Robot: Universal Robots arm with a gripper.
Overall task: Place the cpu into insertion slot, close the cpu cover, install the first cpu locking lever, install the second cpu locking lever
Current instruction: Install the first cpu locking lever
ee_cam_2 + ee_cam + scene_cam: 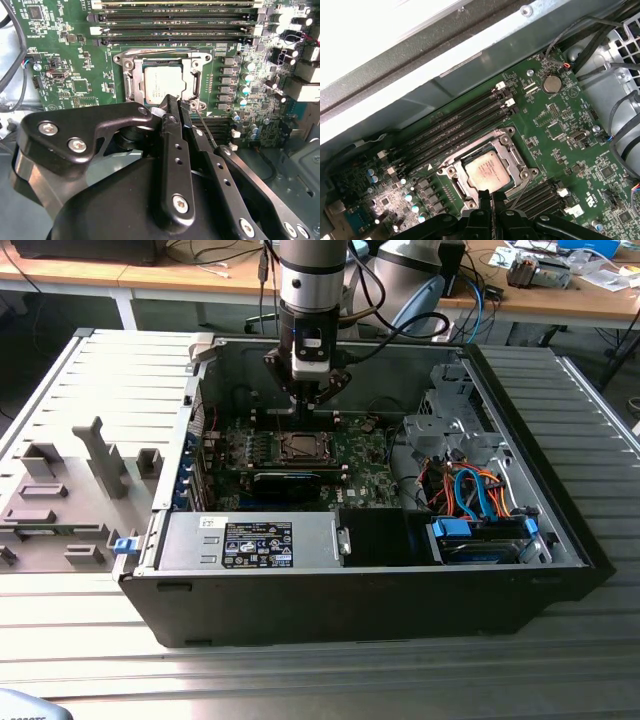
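Note:
The cpu (162,85) (487,170) lies silvery and flat in the insertion slot (298,447) on the green motherboard (75,85). The cpu cover (131,82) (515,157) is down around it as a metal frame. My gripper (175,102) (488,196) (305,400) hangs just above the socket's edge with its black fingers (172,130) shut together. A thin wire locking lever (206,131) slants out from the socket corner right beside the fingertips; I cannot tell whether they touch it. Another lever wire (160,51) runs along the socket's opposite side.
Long black memory slots (455,125) flank the socket. The open computer case (560,510) surrounds the board, with a power supply (250,540) at the front left, and a drive cage (450,420) and orange and blue cables (475,495) on the exterior view's right. Loose black cables (620,125) lie near the board.

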